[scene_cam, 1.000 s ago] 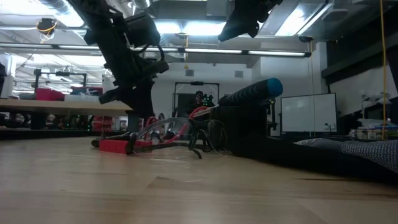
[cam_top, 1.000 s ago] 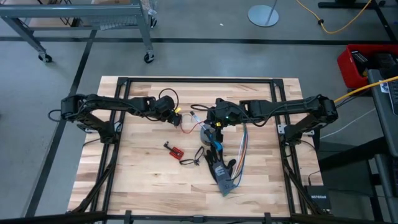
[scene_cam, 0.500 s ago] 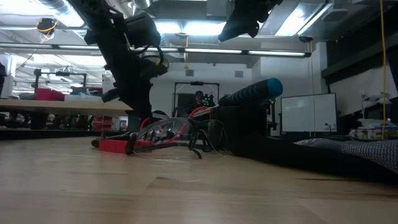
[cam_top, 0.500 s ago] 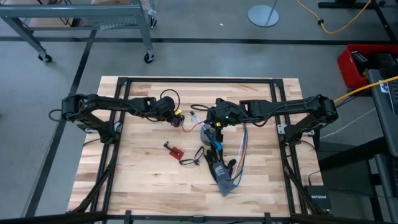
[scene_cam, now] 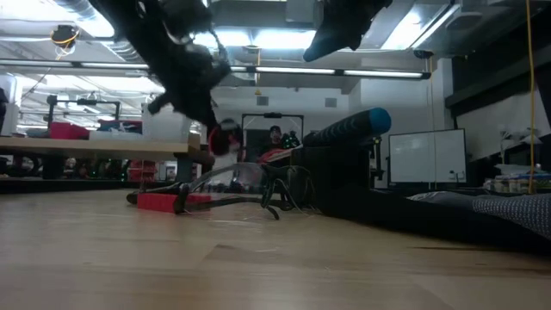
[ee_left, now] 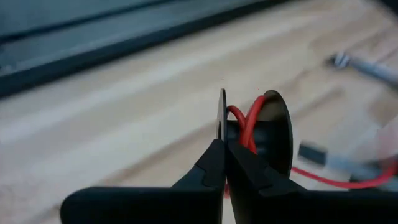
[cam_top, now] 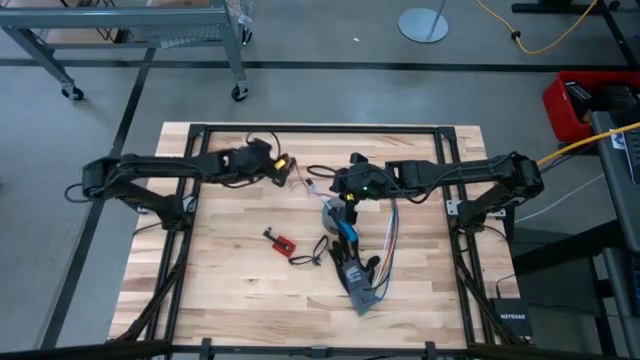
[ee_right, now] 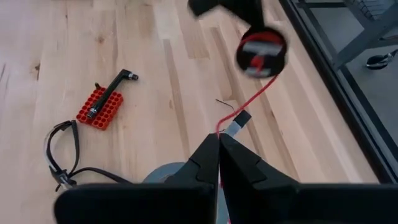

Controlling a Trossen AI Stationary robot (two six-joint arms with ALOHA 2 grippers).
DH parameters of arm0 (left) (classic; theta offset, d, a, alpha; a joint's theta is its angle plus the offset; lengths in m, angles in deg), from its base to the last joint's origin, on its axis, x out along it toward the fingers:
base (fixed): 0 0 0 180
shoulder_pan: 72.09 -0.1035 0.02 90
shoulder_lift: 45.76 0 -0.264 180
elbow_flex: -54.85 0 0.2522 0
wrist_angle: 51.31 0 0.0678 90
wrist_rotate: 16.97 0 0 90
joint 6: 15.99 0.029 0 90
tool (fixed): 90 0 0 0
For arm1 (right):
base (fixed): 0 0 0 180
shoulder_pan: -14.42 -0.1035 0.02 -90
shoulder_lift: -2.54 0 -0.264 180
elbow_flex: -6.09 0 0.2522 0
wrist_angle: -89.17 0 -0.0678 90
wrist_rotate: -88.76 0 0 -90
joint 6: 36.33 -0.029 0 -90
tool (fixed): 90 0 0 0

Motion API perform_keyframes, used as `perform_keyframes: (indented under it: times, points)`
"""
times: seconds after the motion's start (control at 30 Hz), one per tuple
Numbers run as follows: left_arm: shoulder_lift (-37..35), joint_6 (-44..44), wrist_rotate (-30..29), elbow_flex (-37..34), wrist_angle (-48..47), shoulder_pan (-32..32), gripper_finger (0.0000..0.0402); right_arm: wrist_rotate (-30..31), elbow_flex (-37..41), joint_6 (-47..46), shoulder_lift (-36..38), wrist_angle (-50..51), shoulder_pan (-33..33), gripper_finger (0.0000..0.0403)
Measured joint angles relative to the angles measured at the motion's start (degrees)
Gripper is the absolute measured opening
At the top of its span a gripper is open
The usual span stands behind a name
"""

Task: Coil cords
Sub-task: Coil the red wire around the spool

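Note:
The cords show as a small black-and-red bundle (ee_right: pixel 261 53) with a thin red strand (ee_right: pixel 247 101) running off it. My left gripper (cam_top: pixel 283 165) is shut at the bundle and carries it above the far middle of the table. My right gripper (cam_top: pixel 338 192) is shut on the strand's other part, above the grey tape roll (cam_top: pixel 332 212). In the low view the bundle (scene_cam: pixel 225 136) hangs blurred below the left gripper. A small grey piece with a black end lies on the table under the strand. My left gripper pinches the bundle by its black rim between its shut fingers, slanting down at it. The black round part (ee_left: pixel 277 134) sticks out past the fingertips. The bundle is lifted clear of the table. My right gripper pinches the red strand (ee_right: pixel 219 129) at its fingertips, slanting down from the table's right. The strand runs down from there to the bundle, nearly straight, clear of the wood.
A small red board (cam_top: pixel 282 241) and a loose black wire (cam_top: pixel 305 258) lie near the table's middle. Multicoloured ribbon wires (cam_top: pixel 388 235), a blue-tipped tool (cam_top: pixel 345 235) and a dark glove (cam_top: pixel 358 285) lie right of them. A black frame (cam_top: pixel 320 128) rims the table.
My left gripper has risen and gone toward the table's far edge, turning as it went. The bundle has come up off the table with it, and the red strand now stretches through the air to my right gripper, which has stayed in place.

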Motion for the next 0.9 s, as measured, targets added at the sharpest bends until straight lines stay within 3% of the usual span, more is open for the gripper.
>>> perform_keyframes:
  times: [0.5,0.9]
  points:
    - [-22.6,6.8,-1.1,0.0,0.6,2.8,0.0000,1.2,0.0,0.0,0.0,-1.3,0.1,0.0017]
    - [-25.6,10.6,1.6,0.0,0.5,11.7,0.0000,1.2,0.0,0.0,0.0,-4.4,0.0,0.0017]
